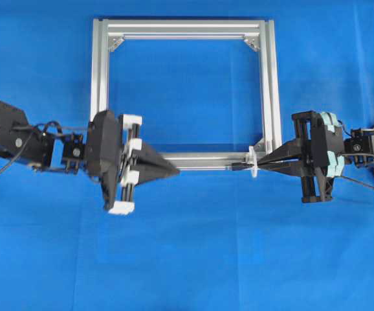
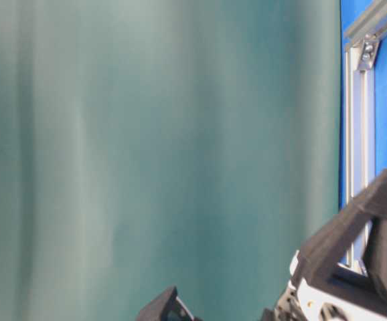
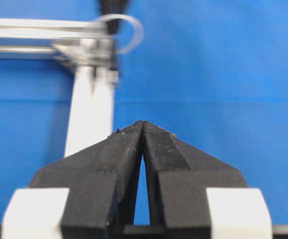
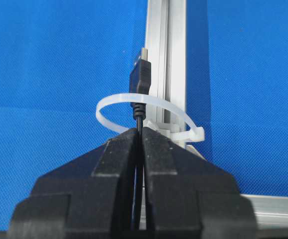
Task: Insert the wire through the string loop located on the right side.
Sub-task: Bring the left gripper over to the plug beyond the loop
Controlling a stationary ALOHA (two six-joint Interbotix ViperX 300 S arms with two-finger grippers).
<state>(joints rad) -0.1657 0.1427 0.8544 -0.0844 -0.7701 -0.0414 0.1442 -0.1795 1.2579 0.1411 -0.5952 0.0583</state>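
My right gripper [image 4: 140, 131] is shut on the wire [image 4: 139, 121], just behind its dark plug [image 4: 141, 74]. The plug pokes forward through the white string loop [image 4: 115, 101], which is tied to the silver frame bar [image 4: 167, 59]. In the overhead view the plug [image 1: 239, 166] lies left of the string loop [image 1: 253, 162] at the frame's front right corner, with the right gripper [image 1: 261, 164] right behind the loop. My left gripper [image 1: 176, 172] is shut and empty at the front bar, pointing right. Its tips [image 3: 143, 124] meet, and the string loop [image 3: 134, 31] is blurred far ahead.
The square aluminium frame [image 1: 101, 78] lies flat on the blue cloth, with corner brackets [image 1: 252, 43] inside it. A thin black cable [image 1: 368, 184] trails off to the right edge. The table-level view is mostly a teal curtain [image 2: 153, 134], with the frame [image 2: 357, 134] at its right.
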